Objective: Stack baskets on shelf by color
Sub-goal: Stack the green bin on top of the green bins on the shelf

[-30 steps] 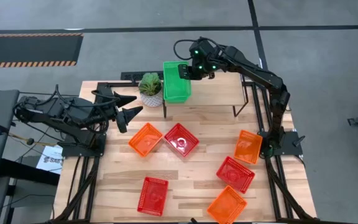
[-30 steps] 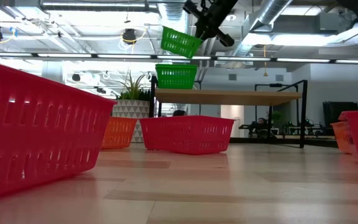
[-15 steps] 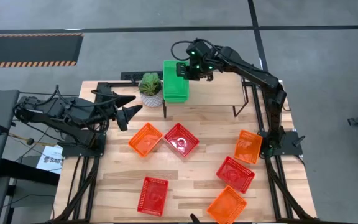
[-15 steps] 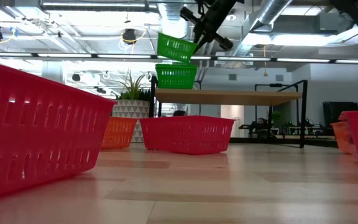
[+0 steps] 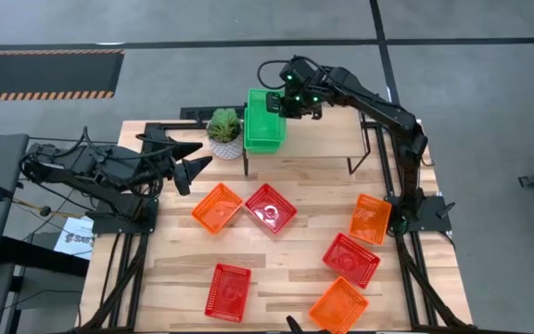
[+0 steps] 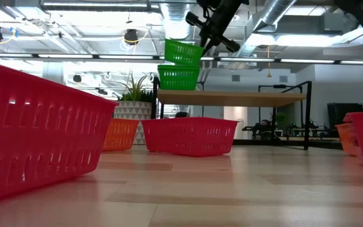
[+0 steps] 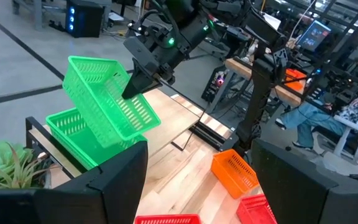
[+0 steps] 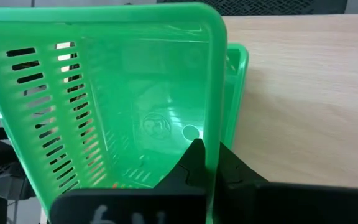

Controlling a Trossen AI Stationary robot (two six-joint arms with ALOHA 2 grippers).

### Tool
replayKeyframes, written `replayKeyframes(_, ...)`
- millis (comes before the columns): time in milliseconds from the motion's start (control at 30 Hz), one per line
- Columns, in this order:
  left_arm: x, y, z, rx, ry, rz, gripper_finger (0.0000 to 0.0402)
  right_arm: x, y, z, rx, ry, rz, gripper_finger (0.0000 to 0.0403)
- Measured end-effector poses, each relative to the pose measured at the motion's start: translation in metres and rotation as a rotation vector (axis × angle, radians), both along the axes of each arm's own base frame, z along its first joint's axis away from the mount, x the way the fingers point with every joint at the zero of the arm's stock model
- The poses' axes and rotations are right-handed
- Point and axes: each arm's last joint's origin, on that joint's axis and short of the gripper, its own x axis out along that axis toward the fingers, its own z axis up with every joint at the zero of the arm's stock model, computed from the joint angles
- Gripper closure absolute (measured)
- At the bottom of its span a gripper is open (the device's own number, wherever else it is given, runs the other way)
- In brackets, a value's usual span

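Note:
My right gripper is shut on a green basket above the left end of the shelf. A second green basket stands on its bottom on that end of the shelf, directly under the held one. Three red baskets and three orange baskets lie on the tabletop. My left gripper waits open at the table's left, pointing toward the shelf. My right gripper pinches the held basket's right long wall at its rim, one finger inside and the other outside. The fingers slant down from the right. The basket hangs tilted, just over the lower basket's rim; whether they touch, I cannot tell.
A potted plant stands right beside the shelf's left end. The shelf's middle and right part are bare wood. In the low view a red basket fills the near left.
My right gripper has rolled and sunk a little over the shelf's left end. The held green basket has come down toward the green basket on the shelf and hangs less steeply tilted than before.

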Motion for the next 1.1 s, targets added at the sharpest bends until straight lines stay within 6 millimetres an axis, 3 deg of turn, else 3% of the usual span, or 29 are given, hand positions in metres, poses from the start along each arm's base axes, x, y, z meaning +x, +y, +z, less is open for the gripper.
replayKeyframes(800, 0.0, 0.0, -0.001, 0.003, 0.007, 0.0, 0.0128, 0.003, 0.002, 0.001, -0.045, 0.003, 0.019, 0.0393)
replayKeyframes(1100, 0.0, 0.0, -0.001, 0.002, 0.006, 0.0, 0.0128, 0.002, 0.0, 0.011, -0.053, -0.048, 0.035, 0.0398)
